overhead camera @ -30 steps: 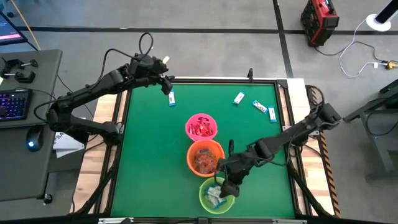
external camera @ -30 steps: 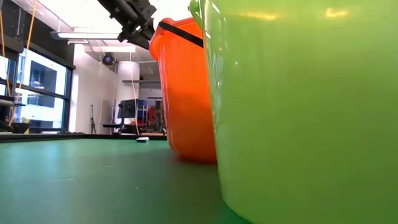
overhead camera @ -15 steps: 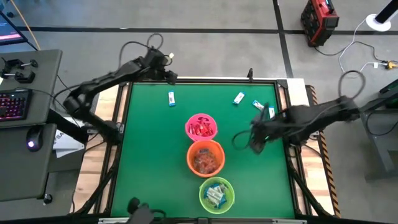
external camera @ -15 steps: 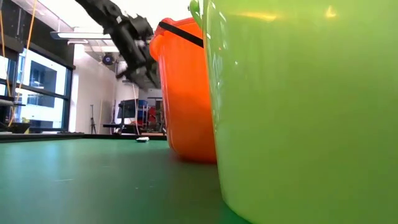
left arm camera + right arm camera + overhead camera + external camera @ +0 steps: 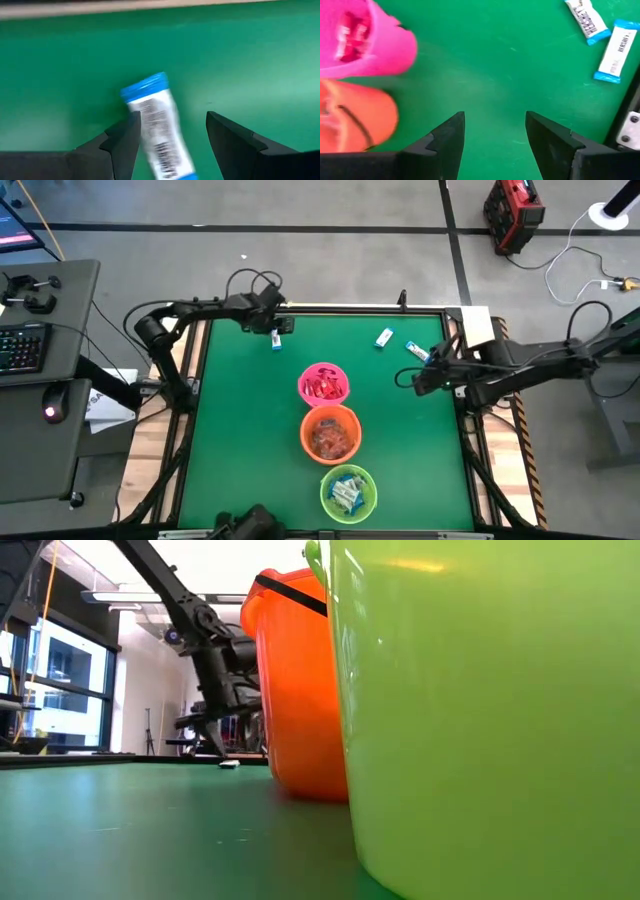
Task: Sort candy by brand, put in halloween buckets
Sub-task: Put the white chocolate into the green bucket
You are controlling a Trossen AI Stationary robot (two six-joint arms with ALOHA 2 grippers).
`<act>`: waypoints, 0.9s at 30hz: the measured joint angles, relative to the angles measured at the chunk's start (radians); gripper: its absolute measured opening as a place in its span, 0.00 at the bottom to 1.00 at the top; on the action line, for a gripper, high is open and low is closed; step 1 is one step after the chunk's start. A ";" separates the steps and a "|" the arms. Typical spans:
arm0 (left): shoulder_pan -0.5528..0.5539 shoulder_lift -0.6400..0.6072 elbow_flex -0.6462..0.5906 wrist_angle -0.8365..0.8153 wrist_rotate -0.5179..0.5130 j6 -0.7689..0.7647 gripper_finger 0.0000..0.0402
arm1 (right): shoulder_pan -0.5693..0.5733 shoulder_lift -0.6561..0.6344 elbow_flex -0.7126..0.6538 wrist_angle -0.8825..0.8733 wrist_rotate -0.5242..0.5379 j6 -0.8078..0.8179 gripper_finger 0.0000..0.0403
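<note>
Three buckets stand in a line down the table's middle: pink (image 5: 324, 384), orange (image 5: 330, 433) and lime green (image 5: 348, 491), each with candy inside. A blue-and-white candy (image 5: 155, 125) lies flat near the far left corner. My left gripper (image 5: 278, 328) is low over it, open, one finger on each side. Three more blue-and-white candies (image 5: 587, 20) (image 5: 617, 50) lie near the far right corner. My right gripper (image 5: 412, 378) hangs open over bare green table, between the pink bucket (image 5: 370, 45) and those candies. My left gripper comes down from above with its fingers (image 5: 125, 142) on either side of the candy's long body, which lies flat on the table. I cannot tell whether a finger touches the wrapper.
The green table top (image 5: 240, 440) has free room on its left half and near right. In the low view the green bucket (image 5: 480, 720) and orange bucket (image 5: 295, 690) fill the right side. A desk with a keyboard (image 5: 20, 345) stands left of the table.
My right gripper has swung from above the green bucket toward the table's far right, past the orange bucket, and is now right of the pink one. My left gripper has come down at the far left onto the blue-and-white candy there.
</note>
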 joint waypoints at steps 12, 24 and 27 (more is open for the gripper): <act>-0.013 -0.003 -0.086 0.078 -0.082 -0.167 0.53 | -0.034 -0.001 -0.201 0.168 -0.092 -0.044 0.50; -0.036 0.009 -0.098 0.077 -0.076 -0.154 0.16 | -0.034 -0.002 -0.235 0.296 -0.029 -0.170 0.50; -0.058 -0.011 -0.088 0.077 -0.032 -0.152 0.05 | -0.034 -0.002 -0.235 0.295 -0.029 -0.220 0.50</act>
